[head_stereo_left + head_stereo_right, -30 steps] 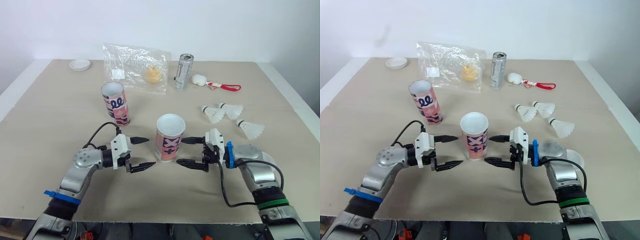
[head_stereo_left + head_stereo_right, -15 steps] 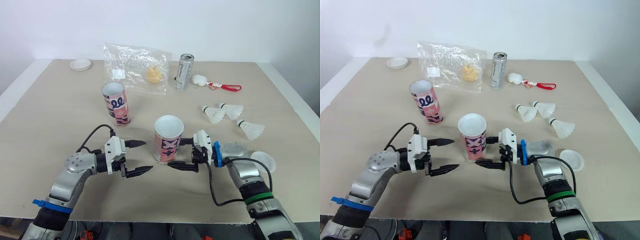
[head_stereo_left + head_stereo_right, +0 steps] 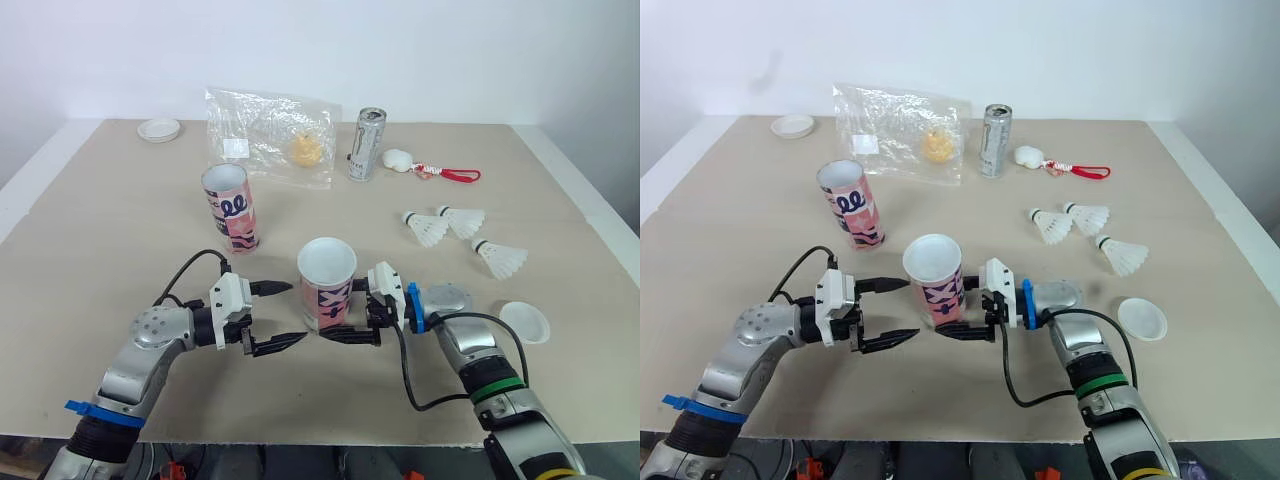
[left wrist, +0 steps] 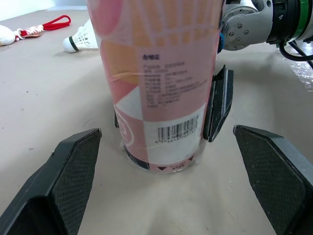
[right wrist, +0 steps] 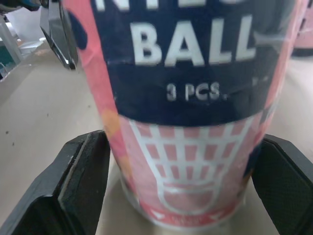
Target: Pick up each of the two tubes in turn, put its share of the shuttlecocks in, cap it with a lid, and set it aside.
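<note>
While the right pincer [image 3: 338,312] clasps the near tube [image 3: 327,290] at the beige table's [image 3: 120,260] centre, the left pincer [image 3: 297,312] gapes open at its 9 o'clock; shuttlecocks [image 3: 432,230] lie at 2 o'clock, white wall [image 3: 450,50] behind.

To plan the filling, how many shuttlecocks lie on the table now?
3, all on the right: first shuttlecock, second shuttlecock beside it, third shuttlecock nearer the robot. Others may hide inside the far tube.

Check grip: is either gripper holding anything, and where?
Right gripper grips the near tube low on its body, by the base. Left gripper is open and empty.
</note>
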`<state>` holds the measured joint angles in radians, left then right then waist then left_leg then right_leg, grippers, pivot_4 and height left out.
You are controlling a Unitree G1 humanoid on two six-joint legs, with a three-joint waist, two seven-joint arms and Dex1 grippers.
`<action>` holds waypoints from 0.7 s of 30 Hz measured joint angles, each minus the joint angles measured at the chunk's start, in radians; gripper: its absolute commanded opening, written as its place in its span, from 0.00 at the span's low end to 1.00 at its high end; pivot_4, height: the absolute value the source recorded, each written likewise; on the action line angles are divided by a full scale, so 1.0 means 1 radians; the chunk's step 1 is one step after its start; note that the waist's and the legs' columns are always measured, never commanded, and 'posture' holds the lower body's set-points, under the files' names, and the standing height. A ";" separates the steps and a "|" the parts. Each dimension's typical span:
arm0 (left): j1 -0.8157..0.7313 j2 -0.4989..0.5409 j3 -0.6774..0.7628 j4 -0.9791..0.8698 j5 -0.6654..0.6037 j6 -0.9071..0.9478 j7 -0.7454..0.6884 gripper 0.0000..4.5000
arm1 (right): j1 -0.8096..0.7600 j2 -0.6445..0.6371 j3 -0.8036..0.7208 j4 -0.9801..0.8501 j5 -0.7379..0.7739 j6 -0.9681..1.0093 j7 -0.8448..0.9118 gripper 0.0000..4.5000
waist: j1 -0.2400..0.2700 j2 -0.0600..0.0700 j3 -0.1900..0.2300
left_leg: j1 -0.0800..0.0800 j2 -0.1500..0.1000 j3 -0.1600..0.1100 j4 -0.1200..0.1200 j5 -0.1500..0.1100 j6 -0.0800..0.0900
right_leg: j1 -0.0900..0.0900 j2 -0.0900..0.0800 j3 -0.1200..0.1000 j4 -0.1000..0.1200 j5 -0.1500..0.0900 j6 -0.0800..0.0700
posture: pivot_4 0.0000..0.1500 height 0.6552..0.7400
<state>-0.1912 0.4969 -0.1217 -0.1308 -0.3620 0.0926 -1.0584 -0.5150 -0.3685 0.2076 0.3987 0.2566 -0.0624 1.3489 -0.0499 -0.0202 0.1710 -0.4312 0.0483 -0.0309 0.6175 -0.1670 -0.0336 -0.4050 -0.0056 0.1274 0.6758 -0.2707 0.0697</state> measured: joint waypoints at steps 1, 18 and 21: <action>0.002 0.000 0.000 0.000 0.000 0.000 0.001 1.00 | -0.001 0.004 0.003 0.000 -0.002 0.000 0.000 0.99 | 0.000 0.000 0.000 | 0.000 0.000 0.000 0.000 0.000 0.000 | 0.000 0.000 0.000 0.000 0.000 0.000 | 1.00 1.00; 0.013 0.001 0.000 -0.001 0.007 -0.005 0.011 1.00 | -0.004 0.057 0.022 0.011 -0.022 -0.020 -0.023 0.99 | 0.000 0.000 0.000 | 0.000 0.000 0.000 0.000 0.000 0.000 | 0.000 0.000 0.000 0.000 0.000 0.000 | 1.00 1.00; 0.013 0.001 0.000 -0.001 0.008 -0.006 0.011 1.00 | -0.004 0.058 0.022 0.011 -0.022 -0.020 -0.027 0.99 | 0.000 0.000 0.000 | 0.000 0.000 0.000 0.000 0.000 0.000 | 0.000 0.000 0.000 0.000 0.000 0.000 | 1.00 1.00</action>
<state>-0.1787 0.4982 -0.1217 -0.1314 -0.3540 0.0871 -1.0472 -0.5187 -0.3101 0.2296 0.4092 0.2343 -0.0820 1.3221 -0.0501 -0.0202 0.1710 -0.4308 0.0487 -0.0310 0.6176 -0.1670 -0.0336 -0.4049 -0.0052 0.1272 0.6762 -0.2704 0.0692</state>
